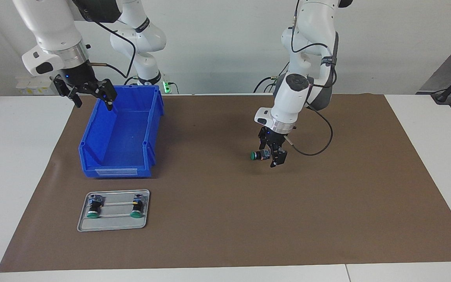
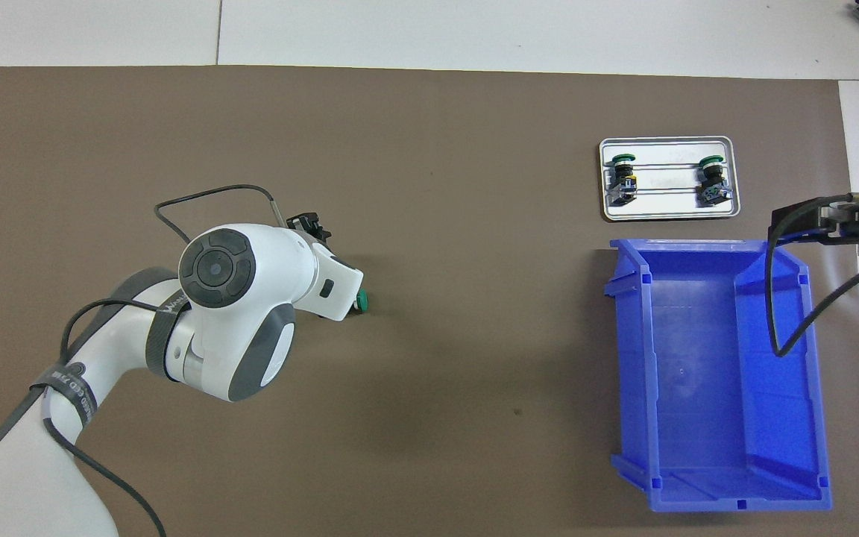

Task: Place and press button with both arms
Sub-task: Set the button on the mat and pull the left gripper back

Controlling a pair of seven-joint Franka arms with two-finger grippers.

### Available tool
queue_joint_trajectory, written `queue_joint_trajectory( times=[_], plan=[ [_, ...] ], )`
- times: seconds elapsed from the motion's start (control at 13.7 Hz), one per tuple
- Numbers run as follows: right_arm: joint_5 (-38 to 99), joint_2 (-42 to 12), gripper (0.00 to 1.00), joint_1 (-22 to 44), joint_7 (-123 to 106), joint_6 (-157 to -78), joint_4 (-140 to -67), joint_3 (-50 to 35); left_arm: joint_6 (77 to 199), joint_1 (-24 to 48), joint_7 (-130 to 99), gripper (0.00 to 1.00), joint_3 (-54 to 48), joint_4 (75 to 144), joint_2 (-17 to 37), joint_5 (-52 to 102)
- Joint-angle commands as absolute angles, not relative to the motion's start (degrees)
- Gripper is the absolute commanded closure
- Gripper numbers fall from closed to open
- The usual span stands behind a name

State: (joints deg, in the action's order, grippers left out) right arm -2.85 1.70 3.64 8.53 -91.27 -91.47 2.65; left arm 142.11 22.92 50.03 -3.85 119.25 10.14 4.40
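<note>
1. Left tool [image 1: 274,153] hangs open over the button [image 1: 260,155], above the mat, well apart from the blue bin [image 1: 123,137]; a tilted placing may topple it.
2. Right tool [image 1: 90,92], released, hangs over the bin's rim; pressing off-centre may skid the button.

1. Facing view: a high camera across the table from the robots looks back at them and down, far enough to take in the whole brown mat [image 1: 225,219], both arms and the wall.
2. Overhead view: a camera high above the robots' end looks forward and steeply down, closer in on the mat [image 2: 429,149].
3. Both views share the mat, the blue bin [image 1: 121,133] [image 2: 720,373] and the tray [image 1: 114,225] [image 2: 668,212], half a turn apart.
</note>
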Motion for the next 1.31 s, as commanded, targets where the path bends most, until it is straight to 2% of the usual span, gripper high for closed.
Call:
queue_joint_trajectory(
  times=[0.0, 0.29, 0.58, 1.24],
  plan=[
    [-3.1, 2.5, 0.0, 2.8, 7.3, -92.5, -92.5, 2.2, 141.9, 19.6, 50.7, 0.0, -4.0, 119.6, 9.3, 4.9],
    [-2.9, 2.5, 0.0, 2.8, 7.4, -92.5, -92.5, 2.2, 141.9, 13.6, 51.0, 0.0, -4.0, 119.5, 9.5, 4.8],
    [-2.8, 2.5, 0.0, 2.7, 7.4, -92.5, -92.6, 2.2, 141.9, 13.4, 50.8, 0.0, -4.0, 119.6, 9.5, 4.8],
    [-2.6, 2.5, 0.0, 2.6, 7.4, -92.8, -92.7, 2.4, 141.9, 6.5, 50.8, 0.0, -4.0, 119.6, 9.6, 4.8]
  ],
)
